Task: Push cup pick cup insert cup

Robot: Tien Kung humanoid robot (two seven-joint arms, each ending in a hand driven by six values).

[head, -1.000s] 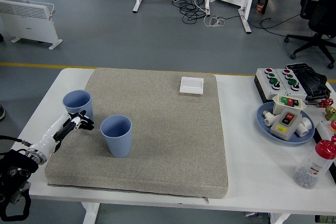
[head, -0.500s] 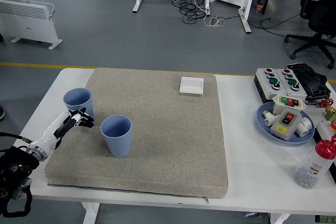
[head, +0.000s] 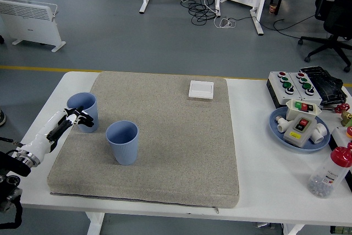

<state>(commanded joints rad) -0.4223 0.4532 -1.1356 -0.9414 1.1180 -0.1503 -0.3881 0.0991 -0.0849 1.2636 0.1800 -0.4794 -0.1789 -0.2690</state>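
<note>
Over at the left edge of the grey mat (head: 165,136), the left robot hand (head: 70,120) reaches in from the near left, its dark fingers (head: 82,118) spread and touching the near side of the far blue cup (head: 82,110), not wrapped around it. That cup stands upright on the mat's far-left part. A second blue cup (head: 122,142) stands upright just to the right and nearer, apart from the robot hand. On the grey mat a white square block (head: 201,89) lies at the mat's far edge. At the right, a clear bottle (head: 330,172) with a red cap carries a label too small to read.
</note>
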